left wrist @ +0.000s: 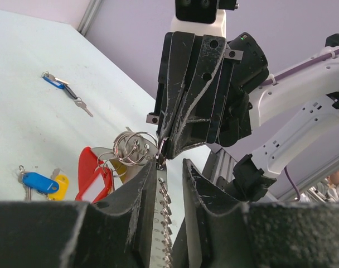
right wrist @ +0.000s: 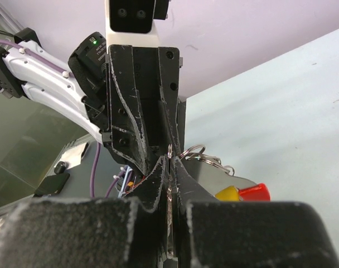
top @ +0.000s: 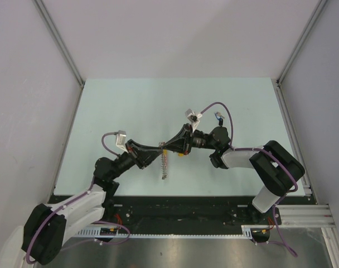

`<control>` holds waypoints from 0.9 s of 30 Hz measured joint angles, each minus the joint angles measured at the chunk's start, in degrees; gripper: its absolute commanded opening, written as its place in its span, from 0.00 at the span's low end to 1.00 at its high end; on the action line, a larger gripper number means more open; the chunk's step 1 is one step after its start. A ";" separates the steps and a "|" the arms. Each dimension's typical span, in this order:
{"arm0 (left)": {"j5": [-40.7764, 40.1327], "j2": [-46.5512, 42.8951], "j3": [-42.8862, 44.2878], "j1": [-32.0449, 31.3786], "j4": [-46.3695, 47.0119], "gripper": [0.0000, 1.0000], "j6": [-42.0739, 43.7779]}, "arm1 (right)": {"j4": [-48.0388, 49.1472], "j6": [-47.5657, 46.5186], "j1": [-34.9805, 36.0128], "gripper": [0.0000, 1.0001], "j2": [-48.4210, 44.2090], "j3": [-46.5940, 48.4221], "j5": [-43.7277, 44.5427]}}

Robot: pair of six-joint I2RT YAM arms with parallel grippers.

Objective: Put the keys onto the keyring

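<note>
From above, your two arms meet nose to nose over the middle of the worktop (top: 130, 106). The left pincer (top: 160, 148) points in from 9 o'clock and the right pincer (top: 172, 146) from 3 o'clock. The keyring (top: 164, 166) runs from that meeting point straight toward 6 o'clock, so its long axis is 12-to-6.

In the left wrist view, the keyring's strand sits in the slot of your left pincer (left wrist: 170, 167) and runs down to 6 o'clock. The jaws stand narrowly apart beside it, and you cannot tell whether they pinch it. The split rings (left wrist: 133, 146) and the red band (left wrist: 93, 177) hang just at 9 o'clock of the tip. Loose keys (left wrist: 40, 183) with blue and yellow heads rest on the worktop farther out at 9 o'clock, well apart from the pincer. More keys lie at 10 o'clock, farther still.

In the right wrist view, your right pincer (right wrist: 169, 164) is clamped on the thin top end of the keyring, with the left pincer facing it at 12 o'clock.

The loose keys lie off to one side of both tips. With the left pincer closing on the ring, the right arm looks the likelier one to fetch them.
</note>
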 measured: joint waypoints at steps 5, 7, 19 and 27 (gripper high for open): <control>0.52 0.33 0.00 0.09 1.25 0.24 -0.61 | 0.68 0.20 0.00 0.00 0.00 0.00 -0.17; 0.59 0.20 0.00 0.09 1.40 0.22 -0.68 | 0.83 0.39 0.00 0.00 0.00 0.00 -0.17; 0.42 -2.21 0.09 0.09 -1.07 0.02 0.15 | 1.99 0.83 0.37 0.00 0.00 0.00 -0.79; 0.00 -6.95 2.29 0.07 -10.88 0.00 4.70 | 2.38 0.94 0.37 0.21 0.55 0.00 -0.76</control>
